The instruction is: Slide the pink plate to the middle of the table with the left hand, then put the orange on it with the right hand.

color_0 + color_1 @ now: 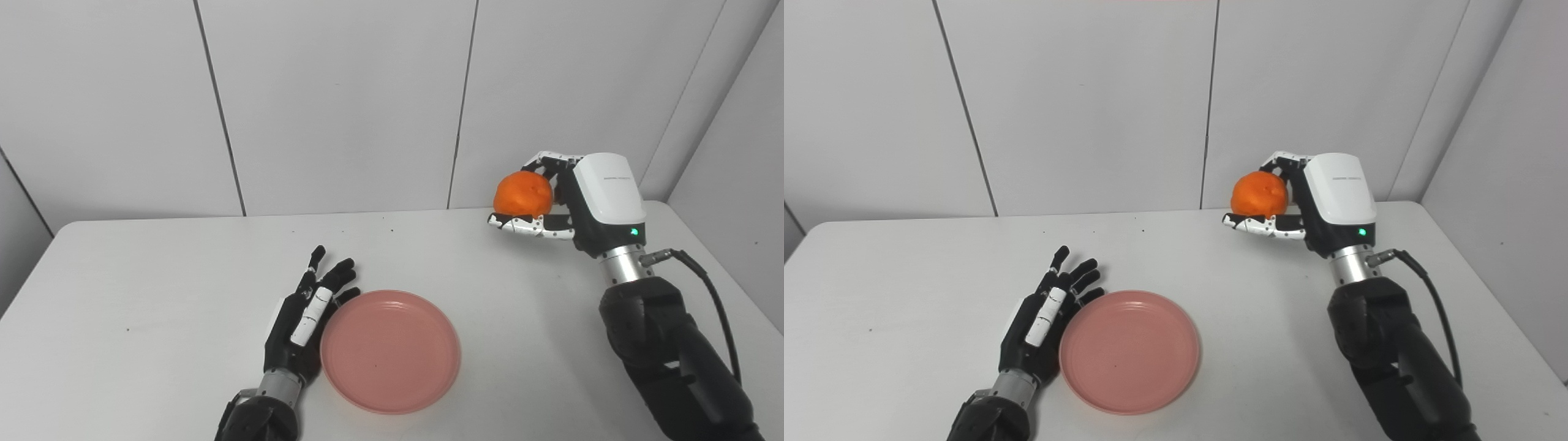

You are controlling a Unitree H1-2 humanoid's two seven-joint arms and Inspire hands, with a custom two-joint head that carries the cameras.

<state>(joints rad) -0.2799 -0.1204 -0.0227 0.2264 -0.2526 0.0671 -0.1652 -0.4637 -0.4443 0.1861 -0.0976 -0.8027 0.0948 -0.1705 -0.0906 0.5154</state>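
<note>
The pink plate lies flat on the white table, near the front middle, with nothing on it. My left hand rests open against the plate's left rim, fingers stretched out and pointing away from me. The orange is held up in the air at the back right, well above the table. My right hand is shut on it, thumb underneath and fingers curled over the top. The orange hangs to the right of the plate and farther back.
Grey wall panels close off the table's far edge and its right side. A black cable loops off my right wrist. A few small dark specks dot the tabletop.
</note>
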